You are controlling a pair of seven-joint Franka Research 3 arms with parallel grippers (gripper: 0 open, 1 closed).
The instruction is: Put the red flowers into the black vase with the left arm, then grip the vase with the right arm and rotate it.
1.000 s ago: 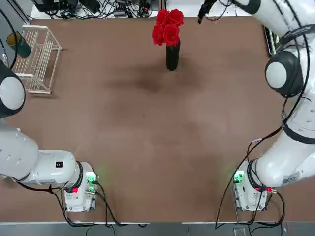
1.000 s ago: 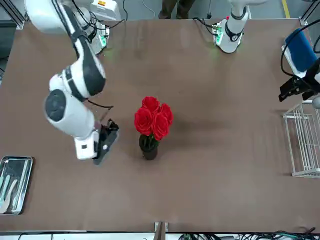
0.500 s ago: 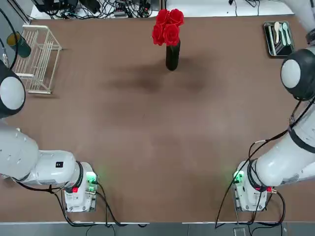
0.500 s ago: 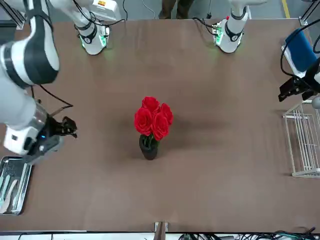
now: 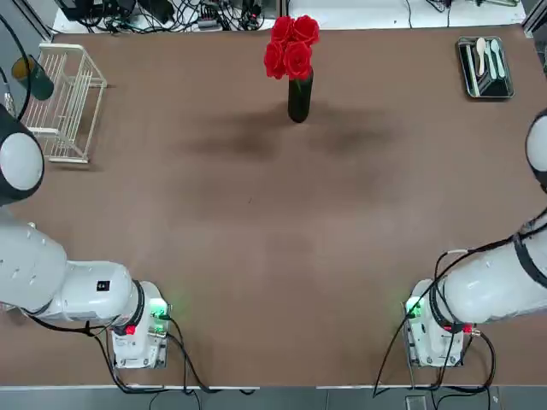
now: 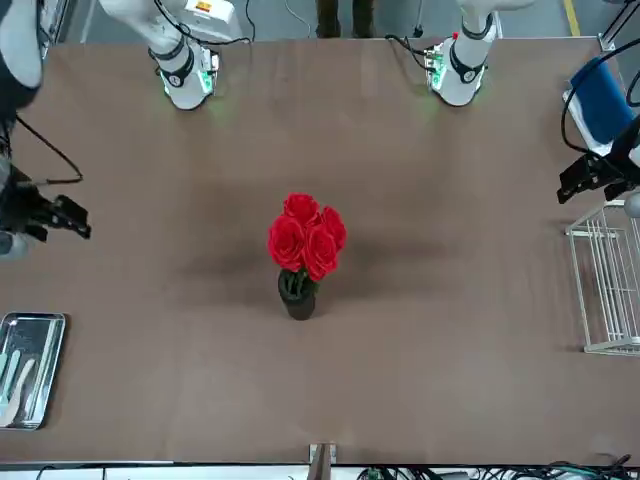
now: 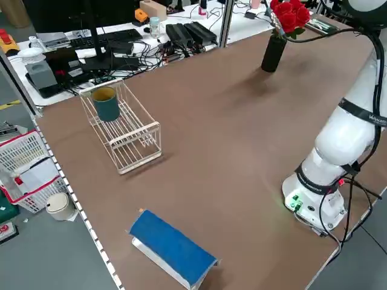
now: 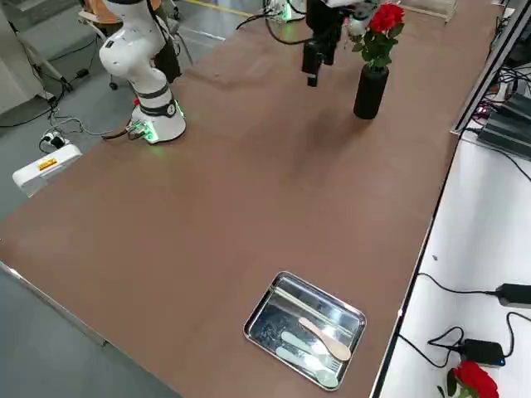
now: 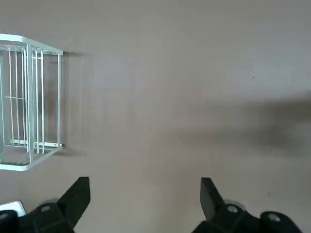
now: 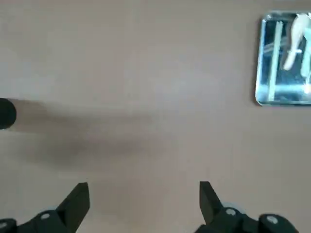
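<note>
The red flowers [image 5: 291, 41] stand upright in the black vase [image 5: 299, 98] at the far middle of the table, also seen from across as the flowers [image 6: 305, 235] and the vase [image 6: 299, 301]. My right gripper [image 6: 60, 215] hangs open at the table's right side, far from the vase and near the metal tray; its wrist view shows spread fingers [image 10: 77, 199] and the vase [image 10: 6, 114] at the frame's edge. Beside the wire rack on the left side my left gripper [image 6: 592, 177] is open and holds nothing, its fingers [image 9: 77, 194] wide apart.
A white wire rack [image 5: 64, 102] holding a dark teal cup [image 5: 34, 79] sits at the far left. A metal tray [image 5: 485, 67] with utensils lies at the far right. A blue object [image 7: 172, 248] shows near the left edge. Cables run behind the table.
My right arm has swung away from beside the vase out to the table's right side, gripper open throughout. Flowers, vase and left arm have not moved.
</note>
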